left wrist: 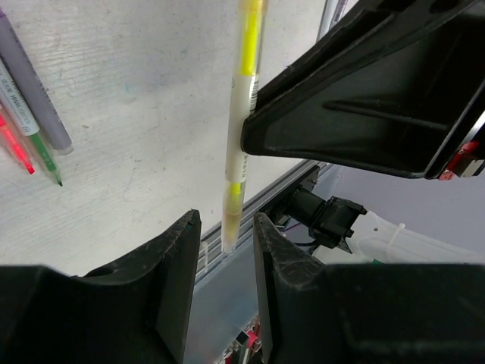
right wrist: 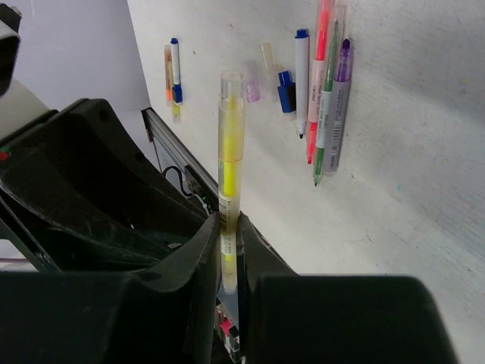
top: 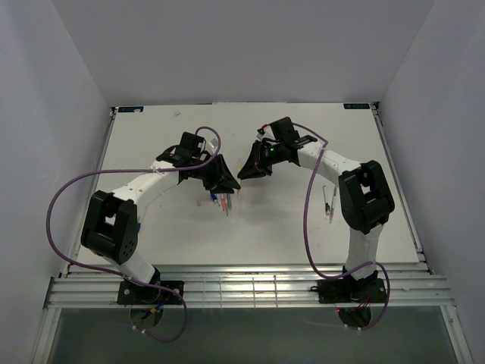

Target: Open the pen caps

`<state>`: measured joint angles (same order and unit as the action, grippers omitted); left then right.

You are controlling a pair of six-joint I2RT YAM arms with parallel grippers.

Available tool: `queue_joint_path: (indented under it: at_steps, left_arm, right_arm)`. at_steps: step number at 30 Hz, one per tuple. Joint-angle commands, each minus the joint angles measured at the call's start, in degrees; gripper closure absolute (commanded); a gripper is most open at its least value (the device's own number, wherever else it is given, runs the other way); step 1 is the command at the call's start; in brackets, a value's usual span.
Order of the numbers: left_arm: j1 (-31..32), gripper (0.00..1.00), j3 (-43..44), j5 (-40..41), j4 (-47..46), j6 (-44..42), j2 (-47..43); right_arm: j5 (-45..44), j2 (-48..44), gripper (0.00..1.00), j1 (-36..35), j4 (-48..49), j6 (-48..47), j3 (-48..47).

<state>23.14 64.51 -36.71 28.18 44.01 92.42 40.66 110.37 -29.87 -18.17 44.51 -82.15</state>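
Note:
A yellow pen [right wrist: 229, 152] is held above the table, and my right gripper [right wrist: 229, 224] is shut on its lower barrel. The same pen [left wrist: 241, 98] runs down the left wrist view. Its translucent lower end [left wrist: 230, 231] sits between the fingers of my left gripper [left wrist: 226, 220], which is open with a gap on each side. I cannot tell which end carries the cap. From above, the left gripper [top: 220, 176] and right gripper [top: 251, 168] meet nose to nose at mid-table. Loose pen caps, purple [right wrist: 251, 91] and blue [right wrist: 286, 89], lie on the table.
Blue-white [right wrist: 301, 76], pink [right wrist: 317, 91], green [right wrist: 327, 114] and purple [right wrist: 339, 98] pens lie side by side on the white table [top: 303, 227]. Another small pen [right wrist: 175, 72] lies near the table's rail. Two pens [top: 329, 201] rest beside the right arm.

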Motion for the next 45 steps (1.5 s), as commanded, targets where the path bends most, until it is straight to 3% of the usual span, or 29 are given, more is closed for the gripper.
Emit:
queue_joint_path:
  at_steps: [1, 16, 24, 29, 33, 37, 41, 44, 45]
  left_arm:
    - [1.38, 0.56, 0.26, -1.87, -2.17, -0.06, -0.75]
    - [3.76, 0.6, -1.93, -2.4, -2.61, 1.17, -0.14]
    - [3.85, 0.87, -2.37, -2.32, -2.35, 1.52, -0.31]
    - [3.85, 0.98, -2.29, -1.44, -0.94, 1.08, -0.4]
    - [3.85, 1.0, -1.67, 0.06, 0.55, 0.2, -0.58]
    - [3.85, 1.0, -1.67, 0.85, 1.35, 0.11, -0.58]
    - [3.76, 1.0, -1.67, 1.11, 1.35, 0.03, -0.84]
    - [3.85, 1.0, -1.67, 1.55, 1.52, -0.06, -1.37]
    - [3.85, 1.0, -1.76, 1.73, 1.52, -0.15, -1.54]
  right_arm:
    - [1.61, 0.02, 0.92, -0.1, 3.49, 2.16, -0.56]
    - [1.7, 0.38, 0.92, -0.37, 4.29, 2.77, -0.64]
    - [3.1, 0.02, 0.92, -0.37, 4.99, 2.16, 1.2]
    - [5.04, 0.9, 0.91, -0.89, 3.06, -0.65, 1.47]
    - [6.18, 0.64, 0.73, -1.77, 2.79, -2.41, 1.99]
    - [7.5, 0.9, 0.66, -2.65, 3.58, -2.24, 2.26]
    - [8.73, 1.52, 0.66, -4.14, 4.99, -1.1, 2.08]
    - [9.43, 2.39, 0.75, -4.58, 6.66, 0.13, 2.08]
    - [9.69, 2.57, 0.84, -4.59, 7.01, 0.4, 1.99]
